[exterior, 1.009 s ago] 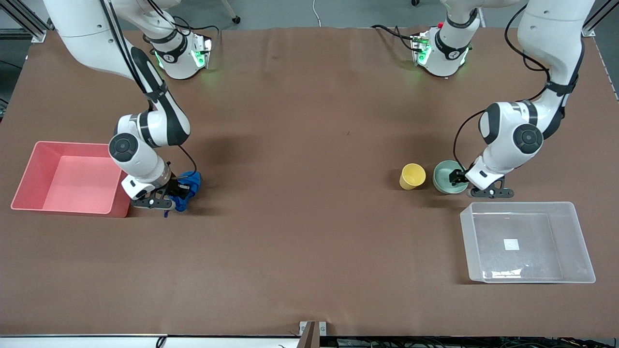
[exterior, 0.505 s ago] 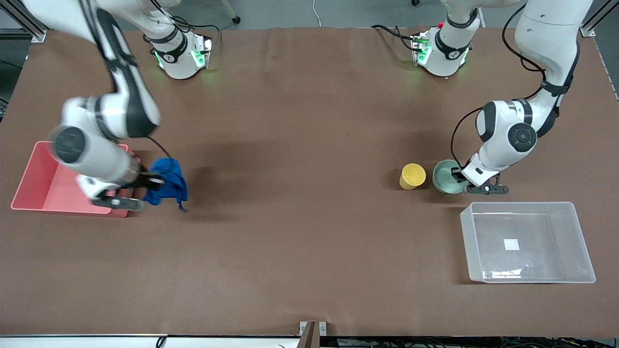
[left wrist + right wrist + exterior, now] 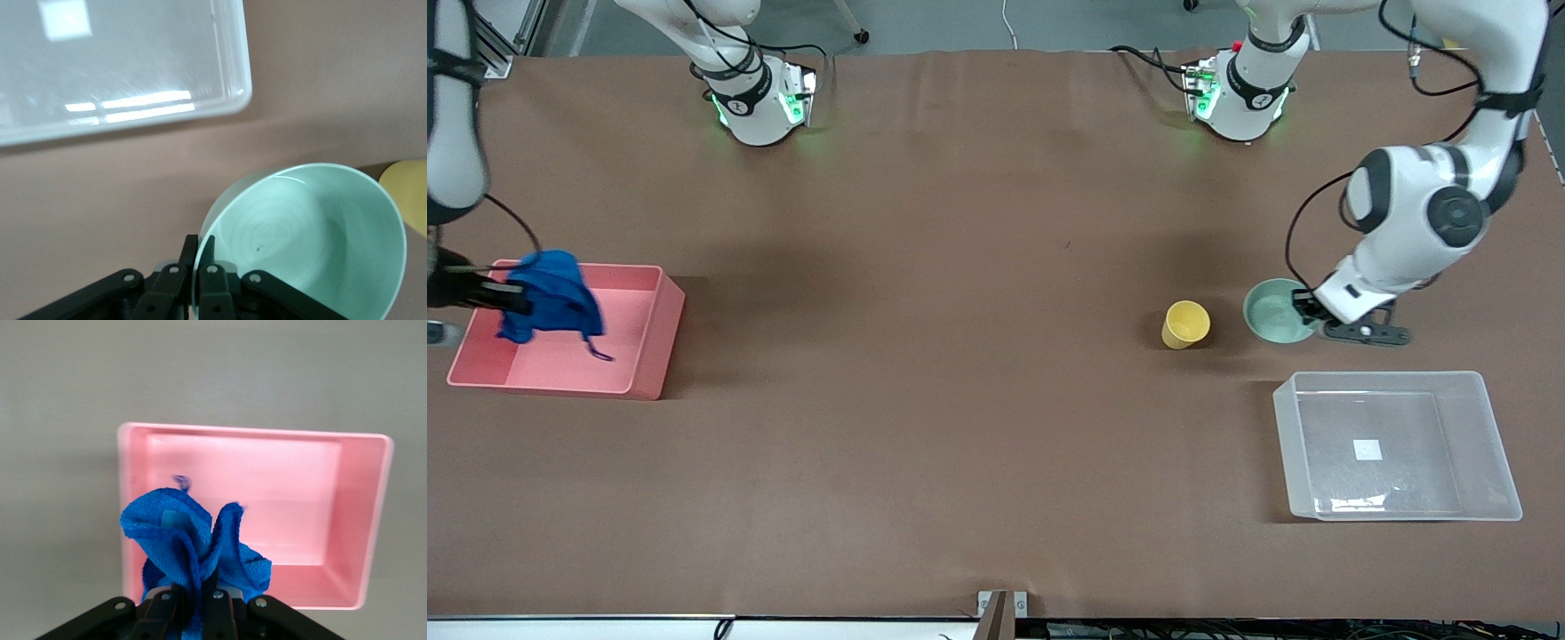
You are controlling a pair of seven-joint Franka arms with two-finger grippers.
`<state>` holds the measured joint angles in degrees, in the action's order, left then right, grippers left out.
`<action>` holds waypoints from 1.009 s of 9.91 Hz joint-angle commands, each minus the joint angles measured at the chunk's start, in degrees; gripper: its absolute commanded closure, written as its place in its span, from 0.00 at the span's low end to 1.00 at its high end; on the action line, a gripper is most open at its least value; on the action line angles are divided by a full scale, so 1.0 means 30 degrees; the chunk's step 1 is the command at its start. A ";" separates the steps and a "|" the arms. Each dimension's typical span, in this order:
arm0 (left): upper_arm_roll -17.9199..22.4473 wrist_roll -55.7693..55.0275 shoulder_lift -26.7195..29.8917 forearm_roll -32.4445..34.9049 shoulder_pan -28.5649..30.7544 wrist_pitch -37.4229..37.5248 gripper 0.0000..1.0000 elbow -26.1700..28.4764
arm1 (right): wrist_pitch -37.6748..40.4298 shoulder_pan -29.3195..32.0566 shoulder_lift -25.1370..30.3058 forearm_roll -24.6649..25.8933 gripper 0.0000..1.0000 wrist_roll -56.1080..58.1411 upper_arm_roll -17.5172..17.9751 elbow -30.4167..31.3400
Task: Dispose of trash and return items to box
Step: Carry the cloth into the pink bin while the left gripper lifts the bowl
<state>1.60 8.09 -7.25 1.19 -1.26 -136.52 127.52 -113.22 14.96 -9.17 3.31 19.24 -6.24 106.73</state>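
Observation:
My right gripper [image 3: 509, 300] is shut on the blue wad of trash [image 3: 553, 292] and holds it in the air over the pink bin [image 3: 660, 331]. In the right wrist view the wad [image 3: 190, 543] bunches up from the gripper [image 3: 200, 603], with the pink bin [image 3: 373, 520] below it. My left gripper [image 3: 1309, 308] is shut on the rim of the mint-green bowl [image 3: 1276, 309], beside the yellow cup [image 3: 1185, 324]. In the left wrist view the gripper [image 3: 199, 261] has one finger inside the bowl [image 3: 313, 233] and one outside. The clear box [image 3: 1396, 444] is empty.
The pink bin stands at the right arm's end of the table. The clear box [image 3: 120, 67] stands at the left arm's end, nearer the front camera than the bowl and cup. The cup's edge [image 3: 410, 193] shows past the bowl.
My right gripper lifted the blue wad off the table and carried it over the pink bin. My left gripper shut on the bowl's rim and shifted the bowl away from the cup.

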 commanded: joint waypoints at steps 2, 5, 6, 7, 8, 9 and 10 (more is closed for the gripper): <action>0.0487 0.0699 -0.4249 -0.1151 0.0390 0.1763 1.00 -0.6858 | -0.8076 0.1340 -0.1383 0.0391 0.97 0.0267 0.0469 0.5132; 0.2476 0.3069 -0.9024 -0.4314 0.0274 0.4779 1.00 -1.4245 | -1.1125 0.1899 -0.3853 0.0304 0.01 0.0620 0.0527 0.5175; 0.2802 0.3394 -1.0170 -0.4525 0.0302 0.4785 1.00 -1.4873 | -1.0460 0.1725 -0.3798 0.0245 0.00 0.0416 0.0527 0.5118; 0.3066 0.3716 -1.1167 -0.4586 0.0361 0.4611 1.00 -1.5517 | -0.9061 0.1723 -0.3652 0.0129 0.00 0.0414 0.0556 0.4479; 0.3127 0.3748 -1.2076 -0.5050 0.0361 0.4522 1.00 -1.6162 | -0.7858 0.1636 -0.3274 0.0099 0.00 0.0355 0.0615 0.3863; 0.3128 0.3719 -1.2549 -0.5461 0.0506 0.3912 0.99 -1.6139 | -0.6482 0.1490 -0.1965 0.0098 0.00 0.0326 0.0644 0.3335; 0.3128 0.3748 -1.3018 -0.5610 0.0508 0.3442 0.99 -1.6023 | -0.5134 0.0967 -0.0385 0.0040 0.00 -0.0167 0.0789 0.2895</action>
<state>10.55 18.26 -42.68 -14.03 0.17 -125.14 81.21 -134.03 18.92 -17.93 3.42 20.50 -4.80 115.54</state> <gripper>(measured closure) 0.965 0.048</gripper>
